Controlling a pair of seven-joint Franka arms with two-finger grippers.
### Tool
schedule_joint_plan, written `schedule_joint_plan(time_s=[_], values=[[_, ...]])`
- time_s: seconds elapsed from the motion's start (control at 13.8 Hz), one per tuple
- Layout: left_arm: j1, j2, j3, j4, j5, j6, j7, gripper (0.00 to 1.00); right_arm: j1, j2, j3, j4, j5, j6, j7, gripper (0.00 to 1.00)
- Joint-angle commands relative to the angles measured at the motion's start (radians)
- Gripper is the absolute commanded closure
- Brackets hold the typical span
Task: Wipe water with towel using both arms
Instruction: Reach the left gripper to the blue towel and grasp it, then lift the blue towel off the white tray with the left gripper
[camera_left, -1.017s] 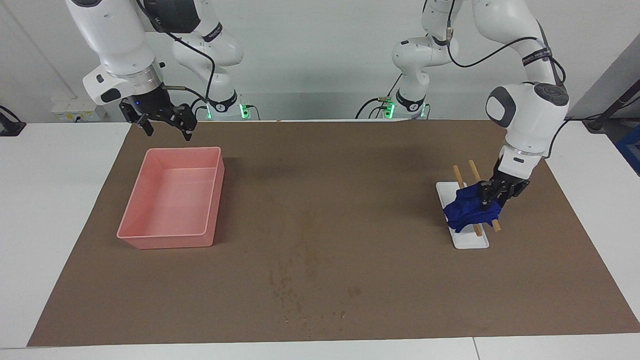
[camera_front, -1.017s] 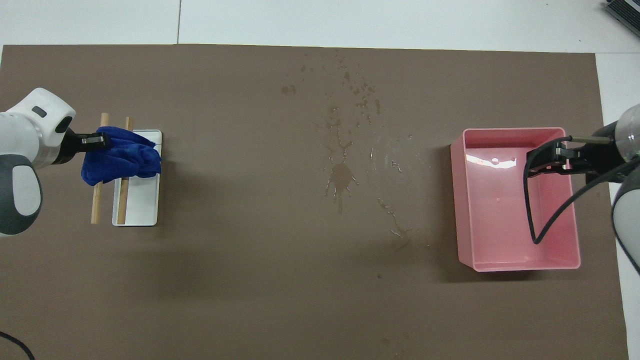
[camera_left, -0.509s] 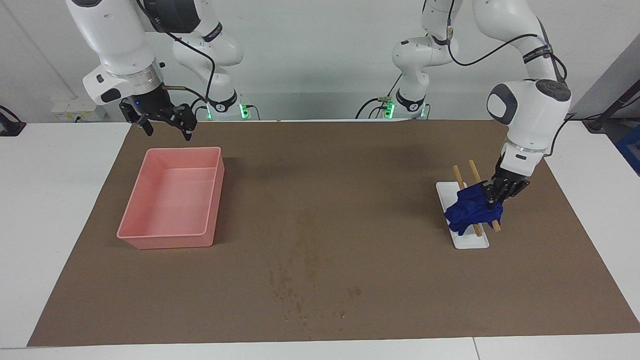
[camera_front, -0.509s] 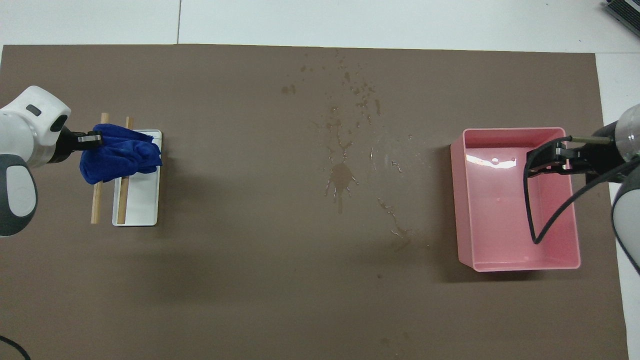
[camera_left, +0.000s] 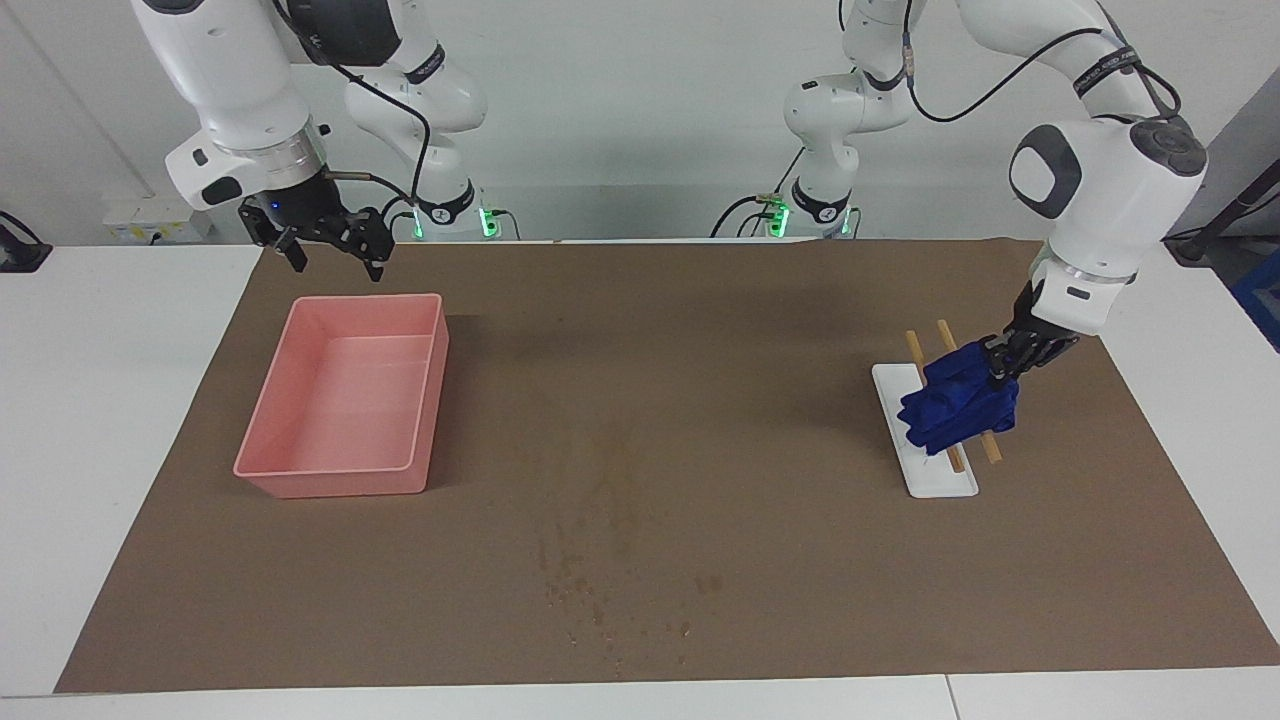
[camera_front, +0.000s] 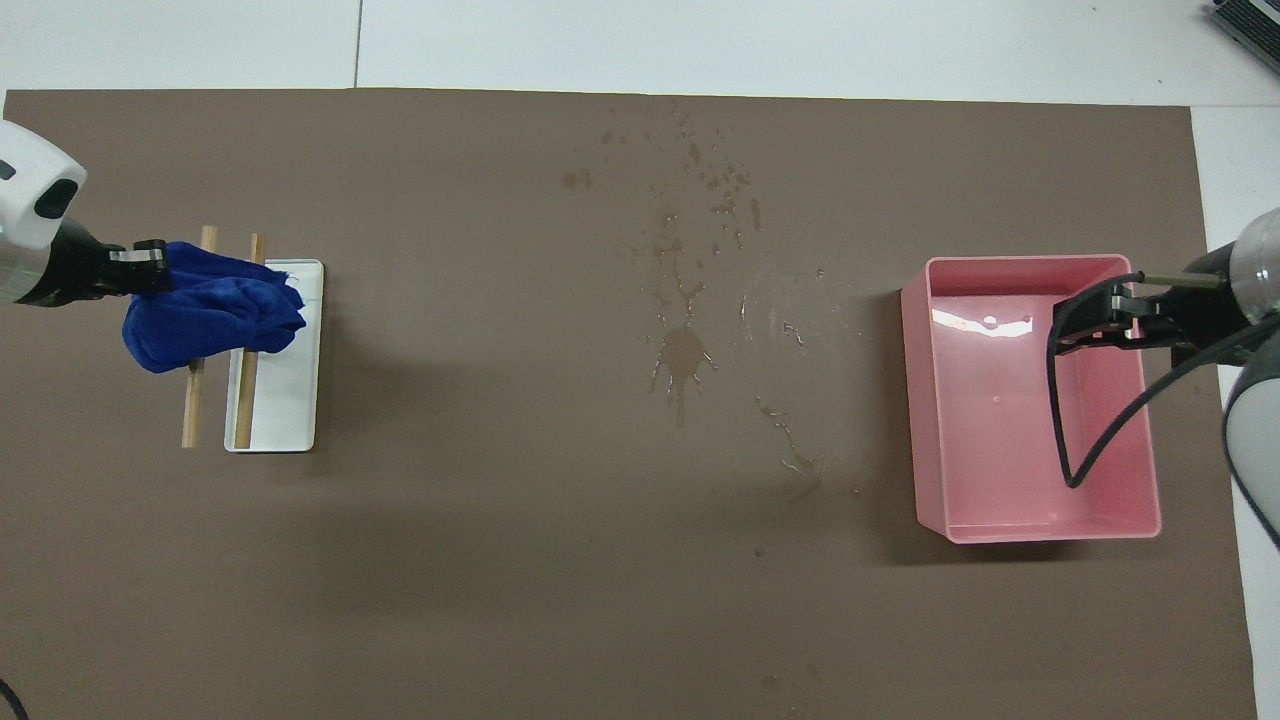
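On the brown-matted tabletop (camera_left: 800, 330), the left hand (camera_left: 1003, 370) is gripping the bunched royal-blue towel (camera_left: 958, 408) over the white rack (camera_left: 940, 480), needing height before crossing to the streaky water (camera_front: 684, 360), while the right hand (camera_left: 325, 245), fingers spread, is waiting over the pink tray (camera_left: 262, 465).

Pink tray (camera_left: 340, 480), white plate (camera_left: 950, 484) with perhaps two wooden sticks (camera_left: 992, 452).
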Motion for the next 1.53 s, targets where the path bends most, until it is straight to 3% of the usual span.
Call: schedule_joint_plan(time_s=[0.0,0.22,0.73,1.16,1.45], values=[[-0.02,0.004,0.003,0.081,-0.085,-0.127,-0.111,1.0,-0.017,-0.023,0.009,-0.023,0.027,-0.003,-0.019,0.0],[-0.017,-0.007,0.003,0.134,-0.246,-0.261,-0.307,1.0,-0.018,-0.023,0.009,-0.022,0.027,-0.003,-0.019,0.0],[-0.021,-0.036,0.0,0.114,-0.577,-0.274,-0.827,1.0,-0.017,-0.023,0.009,-0.023,0.027,-0.003,-0.019,0.0],[-0.066,-0.039,0.0,0.103,-0.792,-0.223,-1.174,1.0,-0.018,-0.023,0.009,-0.023,0.027,-0.003,-0.019,0.0],[-0.111,-0.051,-0.001,0.077,-0.875,-0.143,-1.282,1.0,-0.017,-0.023,0.009,-0.023,0.027,-0.003,-0.019,0.0]])
